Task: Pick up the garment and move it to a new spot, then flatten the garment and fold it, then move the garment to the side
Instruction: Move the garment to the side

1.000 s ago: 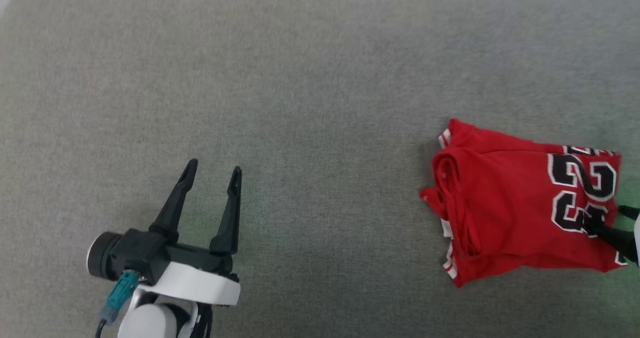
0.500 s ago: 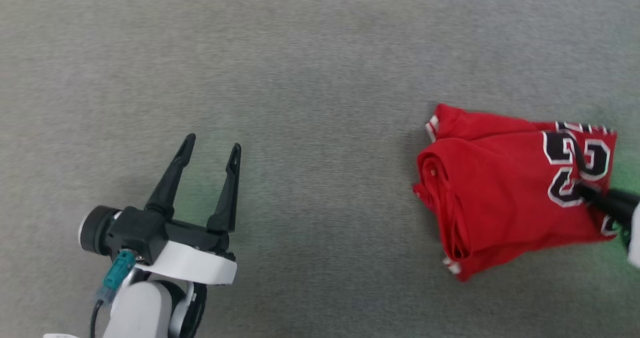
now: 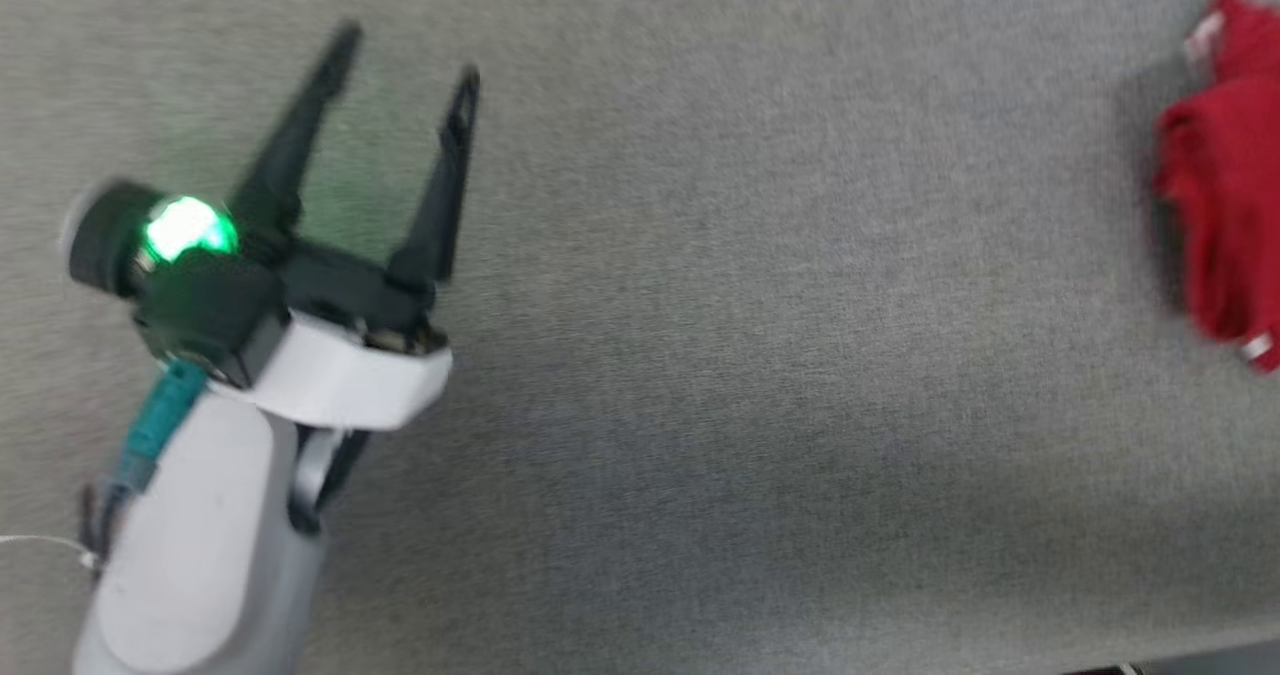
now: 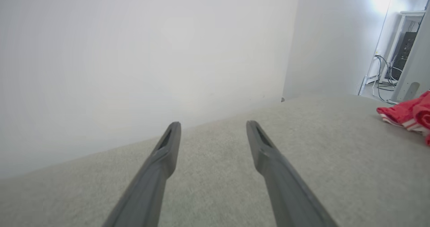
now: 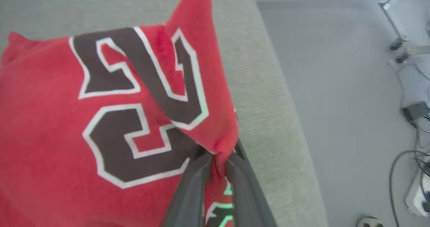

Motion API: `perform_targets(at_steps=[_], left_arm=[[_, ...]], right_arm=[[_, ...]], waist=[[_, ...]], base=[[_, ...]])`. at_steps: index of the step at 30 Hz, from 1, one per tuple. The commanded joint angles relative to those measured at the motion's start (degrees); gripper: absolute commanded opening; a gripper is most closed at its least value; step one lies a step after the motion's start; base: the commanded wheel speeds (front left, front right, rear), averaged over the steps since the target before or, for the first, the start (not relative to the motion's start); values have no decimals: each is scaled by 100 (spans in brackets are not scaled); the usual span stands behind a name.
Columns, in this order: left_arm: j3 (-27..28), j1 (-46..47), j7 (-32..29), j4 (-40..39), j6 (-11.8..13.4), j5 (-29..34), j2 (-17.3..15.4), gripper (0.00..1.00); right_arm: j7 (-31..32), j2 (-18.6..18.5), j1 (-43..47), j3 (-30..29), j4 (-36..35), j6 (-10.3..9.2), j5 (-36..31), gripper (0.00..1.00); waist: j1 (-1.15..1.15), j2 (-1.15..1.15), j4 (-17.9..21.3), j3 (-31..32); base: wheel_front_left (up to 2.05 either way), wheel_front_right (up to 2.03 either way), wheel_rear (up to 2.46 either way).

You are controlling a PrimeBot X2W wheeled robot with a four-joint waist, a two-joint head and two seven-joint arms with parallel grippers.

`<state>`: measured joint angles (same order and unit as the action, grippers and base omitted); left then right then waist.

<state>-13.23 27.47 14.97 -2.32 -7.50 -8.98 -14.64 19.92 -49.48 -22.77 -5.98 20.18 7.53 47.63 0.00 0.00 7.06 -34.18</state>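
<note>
To carry it, the right gripper (image 5: 218,158) pinches the soft red black-numbered garment (image 5: 47,126); the left gripper (image 3: 405,55) hangs spread, spare.

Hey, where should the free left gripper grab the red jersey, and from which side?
Grip the striped trim edge of the garment, sliding the open left gripper in low from the robot's left across the grey surface. That bunched edge faces it and lies opposite the numeral fold pinched by the right gripper, which likely helps spreading.
</note>
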Motion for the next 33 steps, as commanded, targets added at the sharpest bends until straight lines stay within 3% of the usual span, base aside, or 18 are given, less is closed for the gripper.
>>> perform_targets(at_steps=[1,10,17,19,20,26,33], left_arm=[[-16,205,30,-92,4,26,-93,100],[-57,903,30,-460,4,138,-469,100],[-87,940,30,-508,4,164,-500,100],[-55,868,30,-472,4,157,-483,100],[-36,826,30,-449,4,153,-477,100],[3,616,31,-348,4,160,-393,100],[264,-4,31,-113,4,22,16,100]], right_arm=[[-188,20,-243,-97,227,-9,-119,0],[-1386,257,-1670,-376,2168,-9,-1200,0],[-2177,622,-2614,-391,3326,-8,-1943,0],[-2387,669,-2778,-379,3580,-9,-2092,34],[-2475,722,-2846,-363,3699,-8,-2128,100],[-2846,806,-2980,-143,4040,-8,-2313,100],[-3120,989,-2691,516,3863,-8,-2250,100]], waist=[[0,0,314,-426],[0,0,445,-933],[0,0,472,-1010],[0,0,470,-975],[0,0,469,-943],[0,0,410,-659],[0,0,137,106]], base=[[0,0,0],[0,0,0],[0,0,0],[0,0,0],[0,0,0],[0,0,0],[0,0,0]])
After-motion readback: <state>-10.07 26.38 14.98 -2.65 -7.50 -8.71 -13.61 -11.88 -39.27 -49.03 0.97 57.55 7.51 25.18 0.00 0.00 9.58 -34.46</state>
